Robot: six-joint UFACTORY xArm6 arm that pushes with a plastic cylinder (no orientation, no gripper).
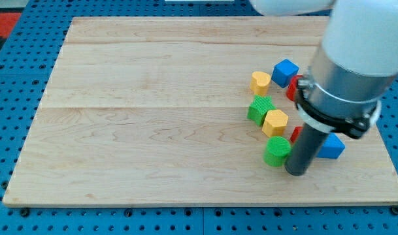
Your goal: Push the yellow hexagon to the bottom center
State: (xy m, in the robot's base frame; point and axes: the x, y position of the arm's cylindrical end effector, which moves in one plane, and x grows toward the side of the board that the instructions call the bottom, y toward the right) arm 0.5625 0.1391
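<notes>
The yellow hexagon lies right of the board's middle, between a green star-shaped block above-left and a green round block below it. My tip rests on the board just right of the green round block and below-right of the yellow hexagon, apart from the hexagon. A yellow heart lies above the green star block.
A blue cube sits at the upper right. A blue block lies right of the rod. Two red blocks are mostly hidden behind the arm. The wooden board ends near the view's bottom.
</notes>
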